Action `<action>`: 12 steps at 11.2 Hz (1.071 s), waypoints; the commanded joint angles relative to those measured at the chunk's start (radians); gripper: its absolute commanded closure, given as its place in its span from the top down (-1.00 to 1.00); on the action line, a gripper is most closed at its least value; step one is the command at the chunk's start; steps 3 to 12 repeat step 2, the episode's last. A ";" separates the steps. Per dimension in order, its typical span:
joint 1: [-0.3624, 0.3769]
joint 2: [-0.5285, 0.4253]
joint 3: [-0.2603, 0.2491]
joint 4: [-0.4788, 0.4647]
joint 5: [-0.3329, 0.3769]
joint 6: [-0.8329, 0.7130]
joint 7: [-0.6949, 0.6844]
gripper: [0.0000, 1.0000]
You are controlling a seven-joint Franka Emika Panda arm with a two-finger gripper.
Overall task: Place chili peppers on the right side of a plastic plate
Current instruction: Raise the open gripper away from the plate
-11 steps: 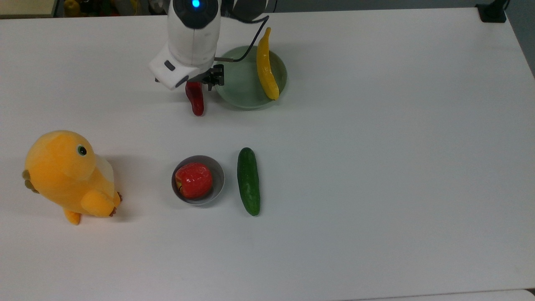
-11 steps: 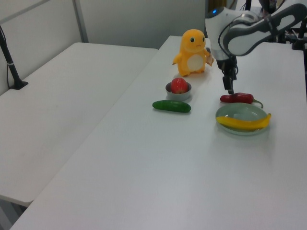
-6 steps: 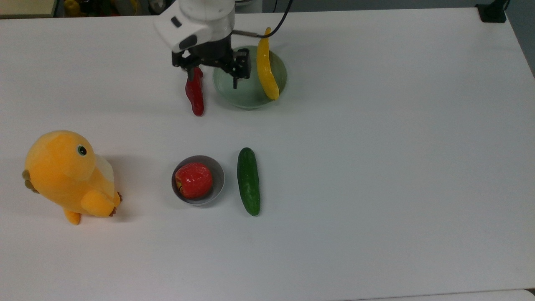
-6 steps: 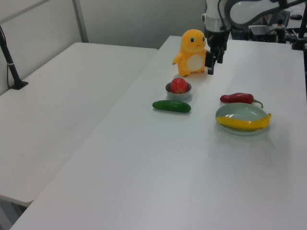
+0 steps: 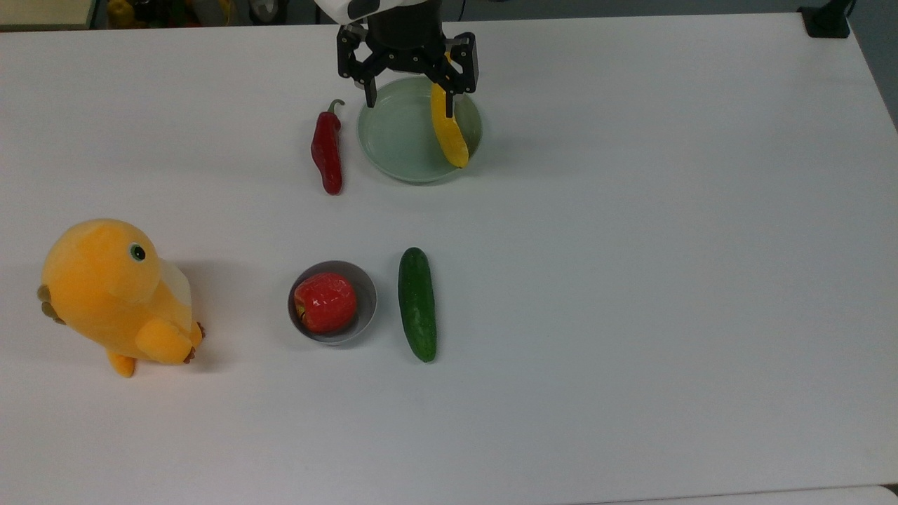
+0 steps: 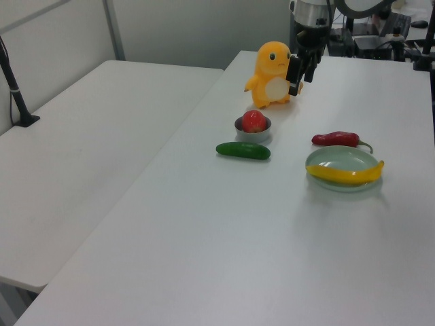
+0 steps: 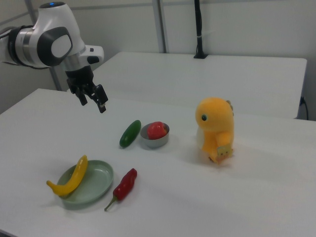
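The gripper [image 5: 407,73] hangs in the air above the far rim of the plastic plate [image 5: 400,140] in the top view, its two black fingers spread wide with nothing between them; in the right view the gripper [image 7: 93,98] sits well above the table [image 7: 256,187], clear of everything on it. The chili peppers [image 5: 327,149], a single glossy dark red pod with a curled green stem, lie flat on the white table just beside the plate, at the top view's left of it, apart from the rim or barely touching it. In the right view the chili [image 7: 124,185] lies at the right view's right of the plate [image 7: 96,185], stem pointing toward the camera. A long yellow curved fruit [image 5: 447,130] rests across the plate, one end propped on the rim. Nearer the table's middle, a small grey bowl [image 5: 364,306] holds a red apple [image 5: 324,302], and a dark green cucumber [image 5: 417,304] lies just beside the bowl. An orange plush toy [image 5: 112,294] stands well apart, at the top view's left.
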 commanded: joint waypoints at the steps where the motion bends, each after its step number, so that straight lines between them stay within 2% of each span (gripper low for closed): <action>1: 0.001 -0.029 0.004 -0.062 0.017 0.027 0.000 1.00; 12: 0.001 -0.037 0.004 -0.069 0.012 0.029 0.002 1.00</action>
